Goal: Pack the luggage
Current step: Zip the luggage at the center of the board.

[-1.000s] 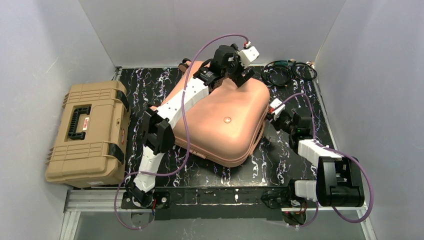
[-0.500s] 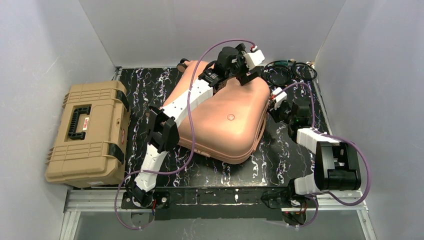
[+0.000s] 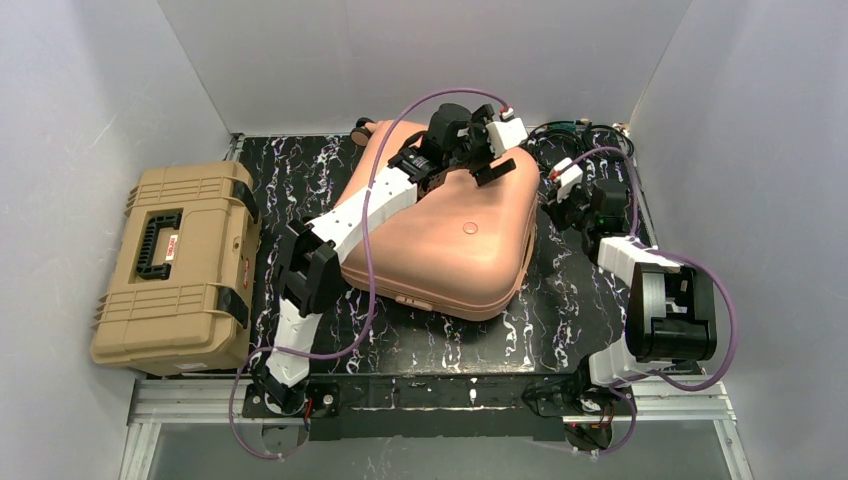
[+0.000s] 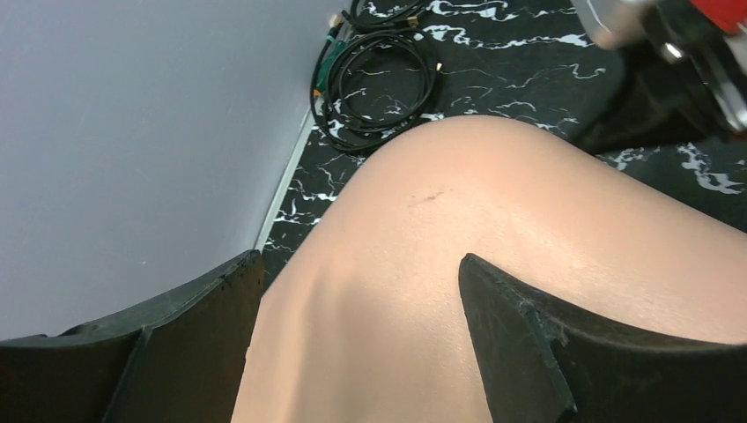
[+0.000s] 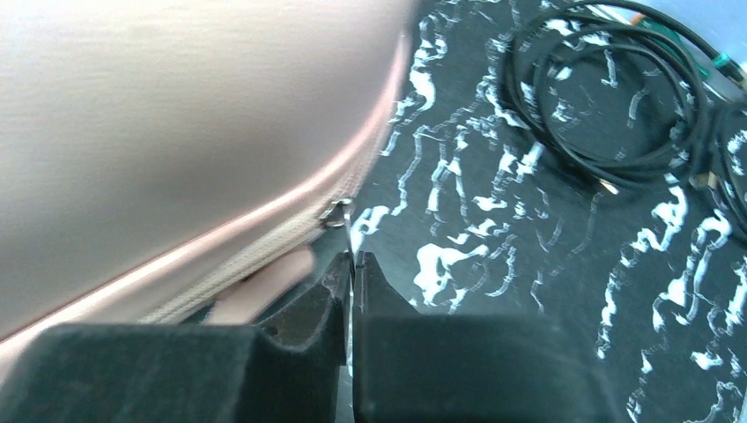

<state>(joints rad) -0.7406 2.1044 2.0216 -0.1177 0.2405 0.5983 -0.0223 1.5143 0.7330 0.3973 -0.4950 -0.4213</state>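
The luggage [image 3: 450,240], a peach-pink hard shell with a small round logo, lies closed and askew on the black marbled table. My left gripper [image 3: 490,150] rests over its far corner, open, with both dark fingers apart above the bare shell [image 4: 493,203]; the gap between them [image 4: 359,264] holds nothing. My right gripper [image 3: 553,195] is at the case's right edge. In the right wrist view it [image 5: 352,260] is shut on the thin metal zipper pull [image 5: 339,216], which hangs from the beige zip track [image 5: 238,264] under the shell [image 5: 176,115].
A tan ribbed toolbox [image 3: 175,265] with a black handle sits at the left edge. Coiled black cables [image 3: 575,145] lie at the back right, close to both grippers [image 4: 379,75] [image 5: 608,97]. Grey walls enclose three sides. A case wheel [image 3: 362,130] points to the back.
The right gripper has travelled toward the back along the case's right edge, still shut. The case has swung and shifted slightly toward the back right. The left gripper moved right, its jaws a little narrower.
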